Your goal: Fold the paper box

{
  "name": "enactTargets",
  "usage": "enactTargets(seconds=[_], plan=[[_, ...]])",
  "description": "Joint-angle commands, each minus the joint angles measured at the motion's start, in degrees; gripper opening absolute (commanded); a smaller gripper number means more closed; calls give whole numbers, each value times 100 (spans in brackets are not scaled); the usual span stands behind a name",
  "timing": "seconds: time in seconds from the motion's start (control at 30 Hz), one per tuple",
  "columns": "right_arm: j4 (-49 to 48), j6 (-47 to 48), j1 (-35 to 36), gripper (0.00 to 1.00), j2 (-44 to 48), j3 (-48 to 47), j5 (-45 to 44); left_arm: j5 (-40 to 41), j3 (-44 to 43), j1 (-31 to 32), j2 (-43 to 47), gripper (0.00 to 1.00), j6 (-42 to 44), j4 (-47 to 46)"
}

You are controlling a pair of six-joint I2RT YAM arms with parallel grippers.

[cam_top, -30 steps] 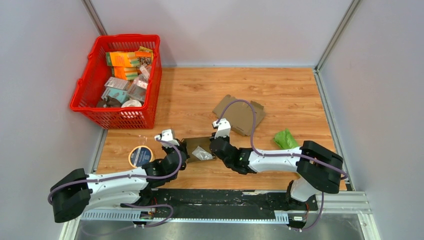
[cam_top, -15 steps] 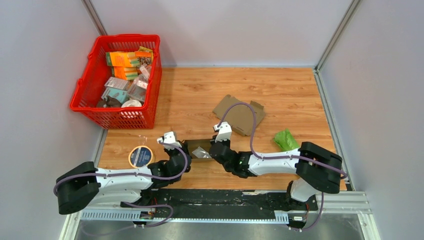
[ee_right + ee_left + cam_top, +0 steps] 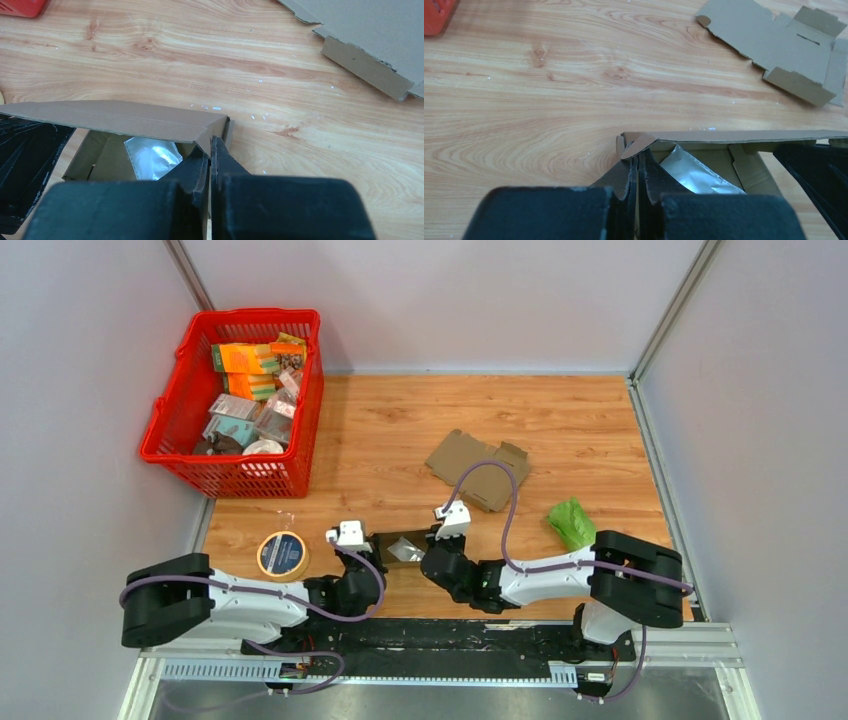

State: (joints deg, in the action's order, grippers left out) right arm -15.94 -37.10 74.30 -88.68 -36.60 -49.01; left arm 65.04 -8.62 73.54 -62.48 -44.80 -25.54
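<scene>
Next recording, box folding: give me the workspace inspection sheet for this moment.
Surface: light wooden tabletop, a few small white specks.
Job's things: brown cardboard box, long flap raised, silver foil packet inside; flat unfolded cardboard blank farther back.
Clutter: red plastic basket of packaged goods, far left; round yellow-rimmed disc with blue label; crumpled green item at right.
End effectors: left end effector and right end effector both shut, tips at opposite ends of the box; pinch on card unclear.
Cables: purple cables loop over both arms.
Surroundings: grey wall panels on three sides.
</scene>
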Motion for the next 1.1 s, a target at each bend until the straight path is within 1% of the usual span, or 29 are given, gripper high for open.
enactTargets(seconds=[0.0,0.07,0.1,0.17,0.2,0.27,0.33,0.37,0.4,0.43,0.47,0.5,0.53,0.57,0.63,0.67,0.7,0.73,0.8,0.83,0.87,0.9,0.93,0.97,1.0,1.07], plan=[[-147,-315,207,1,167,197,-644,422,106,344,-220,0,270,-100],[-32,-411,295,4,193,223,-749,615,115,433,-308,0,243,-100],[29,-421,321,10,202,284,-759,677,115,520,-422,0,235,-100],[100,-517,409,16,281,346,-785,931,106,617,-572,0,121,-100],[170,-535,436,23,299,399,-776,1002,106,705,-712,0,68,-83],[467,-631,541,28,404,469,-768,1212,36,819,-879,0,-177,109],[679,-702,768,41,666,522,-706,1414,-138,881,-1117,0,-458,408],[1150,-772,874,50,799,522,-758,1476,-209,942,-1187,0,-747,749],[1442,-981,980,66,922,514,-733,1538,-280,987,-1292,0,-889,944],[1810,-1070,1146,70,1054,487,-654,1669,-420,1013,-1319,0,-1204,1154],[2545,-1167,1217,72,1360,417,-418,1722,-491,1074,-1346,0,-1381,1644],[2935,-1377,1270,79,1510,391,-277,1767,-570,1092,-1363,0,-1574,1945],[3191,-1596,1288,81,1695,408,-49,1802,-727,1101,-1355,0,-2020,2278],[3559,-1659,1280,81,2053,469,484,1820,-781,1119,-1346,0,-2172,2795],[3782,-1652,1289,81,2521,583,987,1881,-877,1136,-1328,0,-2418,3071],[4044,-1669,1254,81,2749,601,1373,1873,-878,1136,-1320,0,-2489,3212],[4238,-1756,1253,80,3326,601,1464,1864,-861,1145,-1311,0,-2499,3204],[4327,-1817,1175,82,3610,645,1587,1846,-826,1145,-1319,0,-2499,3187],[3907,-1669,764,86,4460,864,2594,1776,-790,1154,-1302,0,-2403,2994],[3758,-1651,-118,86,4639,874,3199,1732,-738,1145,-1311,0,-2211,2872],[3548,-1825,-622,86,4745,856,4354,1723,-703,1154,-1319,0,-2113,2601],[3485,-1879,-1071,86,4799,717,4792,1714,-693,1145,-1346,0,-2060,2581],[3362,-1906,-1720,86,4817,646,5231,1714,-693,1145,-1355,0,-2016,2580],[3248,-2054,-1926,87,4747,506,5653,1697,-693,1145,-1363,0,-1894,2311],[3256,-2160,-2059,88,4598,357,5753,1679,-711,1154,-1407,0,-1788,2221],[3107,-2362,-2227,89,3914,-56,6051,1670,-772,1145,-1486,0,-1743,2132]])
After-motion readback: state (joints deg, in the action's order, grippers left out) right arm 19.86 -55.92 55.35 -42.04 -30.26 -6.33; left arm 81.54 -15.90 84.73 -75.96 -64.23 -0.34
